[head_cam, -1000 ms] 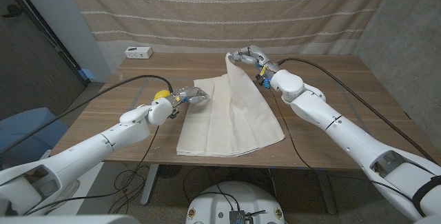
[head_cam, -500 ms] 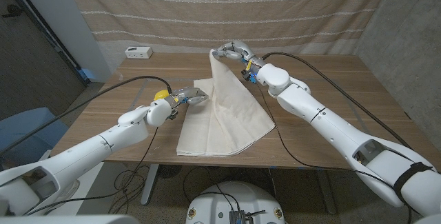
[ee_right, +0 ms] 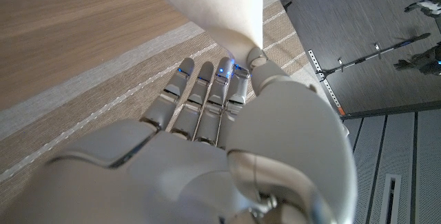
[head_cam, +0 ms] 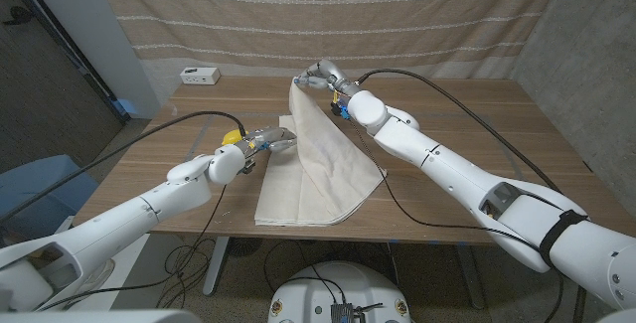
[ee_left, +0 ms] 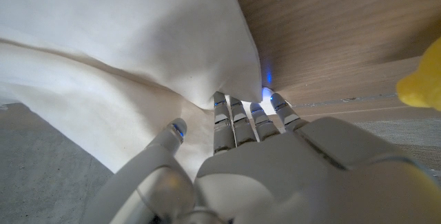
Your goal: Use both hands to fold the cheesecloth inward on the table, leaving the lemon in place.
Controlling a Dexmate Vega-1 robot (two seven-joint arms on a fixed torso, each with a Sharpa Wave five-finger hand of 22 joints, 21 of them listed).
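A brown wooden bench [head_cam: 477,114] stands before a beige striped curtain [head_cam: 328,15]. Grey walls [head_cam: 586,35] flank it; a small white box [head_cam: 200,76] sits near the bench's far-left corner.

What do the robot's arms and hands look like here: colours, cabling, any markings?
Both arms are glossy white rounded shells with a black cable looping off each. The left hand and right hand are silver-grey metal, with small blue lights at the fingertips. A black band rings the right arm near the shoulder.
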